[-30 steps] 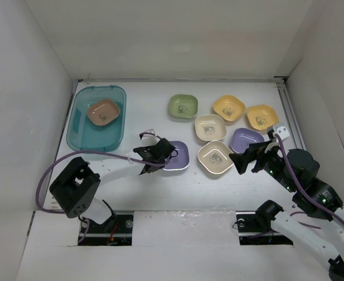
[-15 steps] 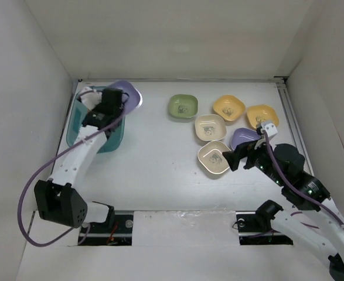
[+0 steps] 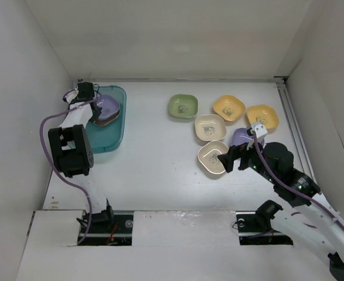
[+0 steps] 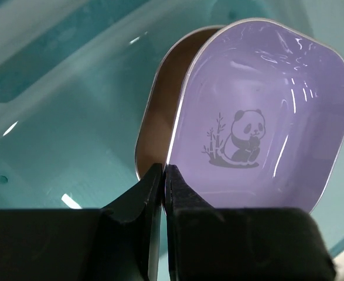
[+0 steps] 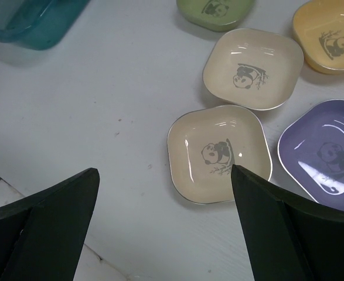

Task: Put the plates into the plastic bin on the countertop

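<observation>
My left gripper (image 3: 93,103) is shut on the rim of a purple plate (image 4: 259,117), held tilted over the brown plate (image 4: 163,99) that lies in the teal plastic bin (image 3: 110,137) at the far left. Whether the two plates touch, I cannot tell. My right gripper (image 5: 164,171) is open and empty, hovering above the near cream plate (image 5: 218,153), also seen from above (image 3: 211,158). On the countertop (image 3: 154,146) lie a second cream plate (image 3: 210,127), a green one (image 3: 183,106), two yellow ones (image 3: 228,108) (image 3: 261,116), and a purple one (image 3: 242,138) partly hidden by my right arm.
White walls close in the countertop at left, back and right. A metal rail (image 3: 290,111) runs along the right wall. A corner of the bin (image 5: 37,23) shows at the upper left of the right wrist view.
My left arm carried the purple plate from mid-table up over the bin, then lowered it over the brown plate. My right gripper moved left over the near cream plate.
</observation>
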### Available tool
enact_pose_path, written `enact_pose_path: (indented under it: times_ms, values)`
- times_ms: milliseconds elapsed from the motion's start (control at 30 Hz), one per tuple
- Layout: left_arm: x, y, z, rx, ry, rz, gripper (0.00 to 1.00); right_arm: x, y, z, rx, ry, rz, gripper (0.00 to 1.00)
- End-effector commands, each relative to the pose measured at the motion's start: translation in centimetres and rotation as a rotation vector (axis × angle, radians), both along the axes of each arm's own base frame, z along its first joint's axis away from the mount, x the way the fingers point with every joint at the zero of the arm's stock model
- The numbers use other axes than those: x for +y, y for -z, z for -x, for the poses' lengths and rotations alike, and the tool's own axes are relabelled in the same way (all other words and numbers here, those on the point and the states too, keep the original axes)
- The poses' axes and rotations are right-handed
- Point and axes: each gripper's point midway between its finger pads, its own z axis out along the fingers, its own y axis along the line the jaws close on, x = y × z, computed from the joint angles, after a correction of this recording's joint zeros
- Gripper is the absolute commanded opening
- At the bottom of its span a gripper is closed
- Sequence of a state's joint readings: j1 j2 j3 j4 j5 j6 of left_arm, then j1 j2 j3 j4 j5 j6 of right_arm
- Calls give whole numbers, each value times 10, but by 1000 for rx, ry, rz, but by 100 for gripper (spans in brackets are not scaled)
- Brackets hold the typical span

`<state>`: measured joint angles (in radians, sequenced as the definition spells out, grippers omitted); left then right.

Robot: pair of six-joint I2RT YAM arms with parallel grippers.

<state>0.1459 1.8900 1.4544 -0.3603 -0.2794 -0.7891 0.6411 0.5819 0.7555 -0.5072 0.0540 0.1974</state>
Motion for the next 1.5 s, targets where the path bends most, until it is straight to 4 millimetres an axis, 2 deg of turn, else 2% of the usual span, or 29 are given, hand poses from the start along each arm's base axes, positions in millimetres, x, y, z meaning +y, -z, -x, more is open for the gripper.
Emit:
enact_pose_path:
  times_ms: [0, 67, 100, 133, 167, 200, 233, 333, 367, 433, 467, 533, 567, 600, 667, 700, 767, 800, 833, 900, 933, 1000, 1033, 1067, 1200, 1267, 1333, 1367, 1467]
  values:
    - [-2, -26, -17, -104, 40, 28, 0, 6, -18, -5, -66, -20, -32, 100]
    - [-4, -24, -15, -96, 46, 37, 0, 8, -18, -4, -64, -29, -35, 100]
    - [-4, -32, -15, -111, 46, 34, 3, 8, -18, -4, -64, -29, -35, 100]
    - [-5, -33, -13, -117, 37, 41, 15, 8, -18, -4, -64, -29, -35, 100]
    - [-5, -36, -11, -122, 37, 40, 35, 8, -18, -4, -64, -29, -35, 100]
    - [-9, -46, -7, -142, 32, 33, 79, 10, -20, -3, -71, -39, -43, 100]
    - [-13, -56, -7, -164, 41, 30, 99, 10, -20, -3, -71, -39, -43, 100]
    - [-29, -88, -5, -217, 76, -34, 100, 10, -17, -4, -70, -40, -43, 100]
    - [-40, -107, 0, -240, 86, -60, 100, 10, -17, -4, -70, -40, -43, 100]
    - [-65, -123, 2, -269, 177, -69, 100, 6, -15, -6, -66, -16, -31, 100]
    - [-106, -137, 3, -305, 270, -66, 100, 4, -13, -6, -60, -5, -22, 100]
    - [-155, -148, 2, -333, 400, -78, 100, 0, -14, -11, -64, 31, -11, 100]
    - [-178, -131, -3, -291, 468, -90, 100, -2, -14, -13, -58, 41, -3, 100]
    - [-227, -132, -3, -301, 598, -48, 100, -6, -12, -17, -48, 75, 0, 100]
    - [-266, -116, -7, -269, 708, -16, 100, -10, -16, -20, -39, 108, 7, 100]
    - [-293, -100, -12, -242, 764, -12, 100, -13, -18, -24, -37, 141, 4, 100]
    - [-315, -86, -17, -229, 815, -9, 100, -18, -23, -24, -45, 161, 2, 100]
    - [-324, -69, -20, -203, 841, -8, 100, -19, -25, -23, -52, 161, -4, 100]
    - [-338, -69, -22, -214, 868, -12, 100, -19, -29, -23, -59, 161, -10, 100]
    - [-349, -60, -28, -209, 890, -19, 98, -20, -36, -19, -77, 151, -30, 100]
    - [-353, -47, -34, -191, 891, -20, 98, -20, -36, -19, -77, 151, -30, 100]
    - [-355, -33, -40, -170, 899, -28, 97, -20, -35, -16, -74, 142, -31, 100]
    - [-357, -16, -43, -142, 900, -29, 95, -20, -35, -16, -74, 142, -31, 100]
    - [-359, -13, -44, -131, 896, -43, 95, -23, -33, -16, -67, 151, -25, 100]
    - [-353, 23, -44, -59, 861, -62, 88, -24, -36, -12, -74, 143, -34, 100]
    - [-349, 39, -44, -28, 834, -70, 74, -24, -36, -12, -74, 143, -34, 100]
    - [-340, 44, -46, -14, 790, -105, 59, -24, -38, -11, -75, 143, -35, 100]
    - [-336, 48, -45, -7, 771, -114, 40, -24, -38, -11, -75, 143, -35, 100]
    - [-323, 38, -45, -24, 701, -150, 13, -24, -38, -11, -75, 143, -35, 100]
